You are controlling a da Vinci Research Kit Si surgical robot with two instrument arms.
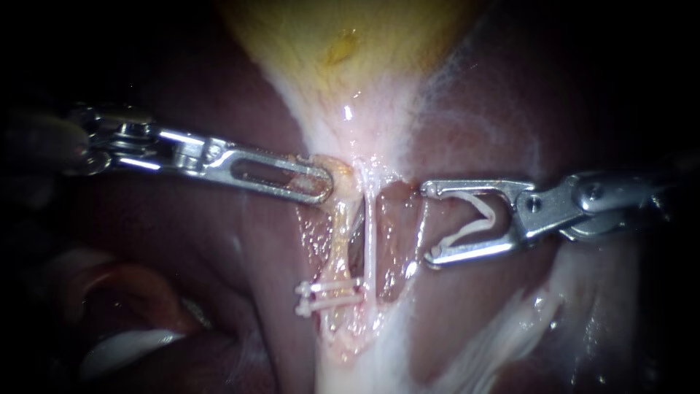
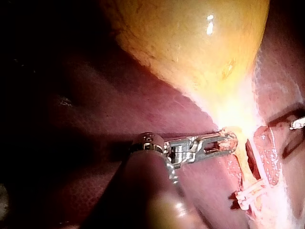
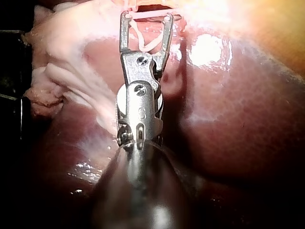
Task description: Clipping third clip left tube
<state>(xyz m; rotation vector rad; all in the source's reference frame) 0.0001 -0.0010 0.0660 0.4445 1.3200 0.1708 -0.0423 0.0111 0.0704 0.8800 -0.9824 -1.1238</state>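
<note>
At the neck of the yellow gallbladder [image 1: 343, 44], left instrument [image 1: 321, 182]: comes in level from the left, end effector clenched flat on a tab of tan tissue [image 1: 341, 175] right where the left tube begins.

Left tube [image 1: 337, 241]: tan, runs down from that tab with dark red liver [image 1: 219, 241] on either side; carries two white clips [image 1: 328, 298] side by side across its lower part, well below the grasp.

Just beside it, on the side toward the right instrument [image 1: 429, 222]: a thin white strand [image 1: 370, 241], upright, close to the ends of both clips.

Right instrument: comes in from the right, end effector spread wide yet grasping an open clip [image 1: 474, 219], white, one leg along each jaw, mouth facing the tubes. Stands apart from the left tube, with the white strand and a patch of raw red tissue between.

In the right wrist view: same loaded clip seated between the jaws, pale tissue just ahead of the tips.

In the left wrist view: tan tab pinched at the tip, gallbladder beyond it.
</note>
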